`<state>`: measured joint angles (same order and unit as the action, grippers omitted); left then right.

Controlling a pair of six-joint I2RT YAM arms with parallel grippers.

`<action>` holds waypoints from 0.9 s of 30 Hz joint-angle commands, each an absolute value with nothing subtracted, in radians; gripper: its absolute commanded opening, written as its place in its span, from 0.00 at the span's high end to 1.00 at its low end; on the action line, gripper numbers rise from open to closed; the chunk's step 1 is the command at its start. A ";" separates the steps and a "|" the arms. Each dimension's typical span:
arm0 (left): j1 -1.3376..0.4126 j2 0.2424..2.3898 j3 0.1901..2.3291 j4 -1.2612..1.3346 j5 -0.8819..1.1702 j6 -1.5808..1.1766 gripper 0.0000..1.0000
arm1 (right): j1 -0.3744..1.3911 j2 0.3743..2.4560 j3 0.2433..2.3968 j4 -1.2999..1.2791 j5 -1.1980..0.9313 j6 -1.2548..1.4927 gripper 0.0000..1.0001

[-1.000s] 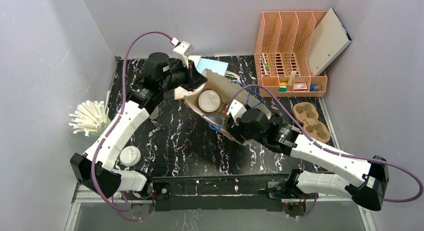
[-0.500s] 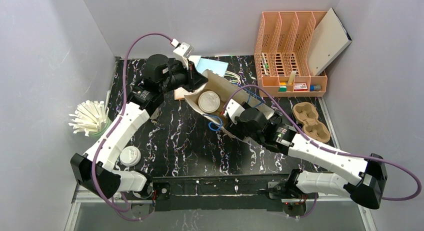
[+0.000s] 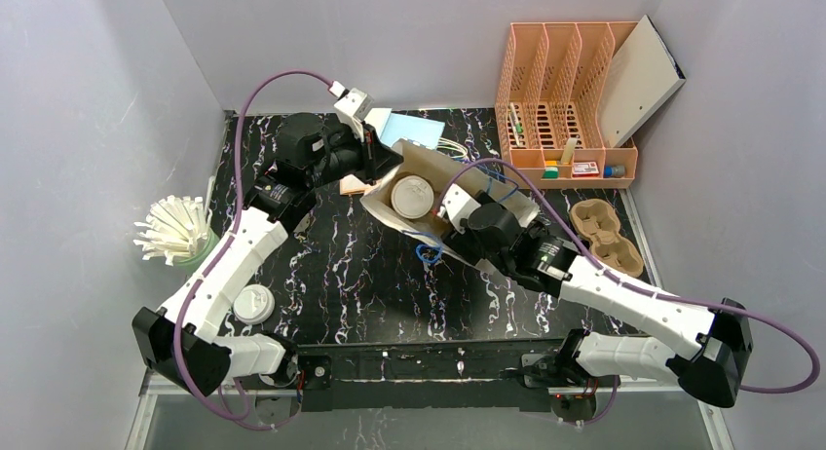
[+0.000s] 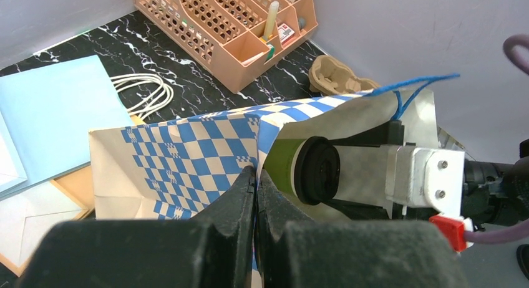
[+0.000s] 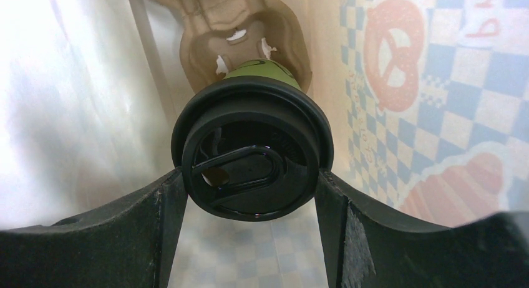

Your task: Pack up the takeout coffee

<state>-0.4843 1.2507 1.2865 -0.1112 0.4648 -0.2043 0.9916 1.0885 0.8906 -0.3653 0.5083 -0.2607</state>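
1 takeout coffee | green cup, black lid | clamped in right gripper

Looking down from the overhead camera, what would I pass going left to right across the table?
Holder of white straws → white cup → paper bag → brown cardboard cup tray.

Paper bag: blue-and-white check outside, cream lining. Inside the bag, takeout coffee: olive green, with black lid. Under the bag, table: black, white veining.
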 commanded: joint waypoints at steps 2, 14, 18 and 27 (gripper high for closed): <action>-0.483 1.236 1.278 -0.106 0.472 -0.172 1.00 | 0.957 1.082 0.968 -0.386 0.558 -0.251 0.65; -0.482 1.224 1.246 -0.129 0.468 -0.139 1.00 | 0.887 1.099 0.976 -0.378 0.525 -0.253 0.64; -0.481 1.237 1.248 -0.135 0.488 -0.148 1.00 | 0.847 1.120 1.009 -0.377 0.425 -0.234 0.65; -0.470 1.221 1.225 -0.107 0.478 -0.166 1.00 | 0.754 1.180 1.100 -0.527 0.228 -0.145 0.65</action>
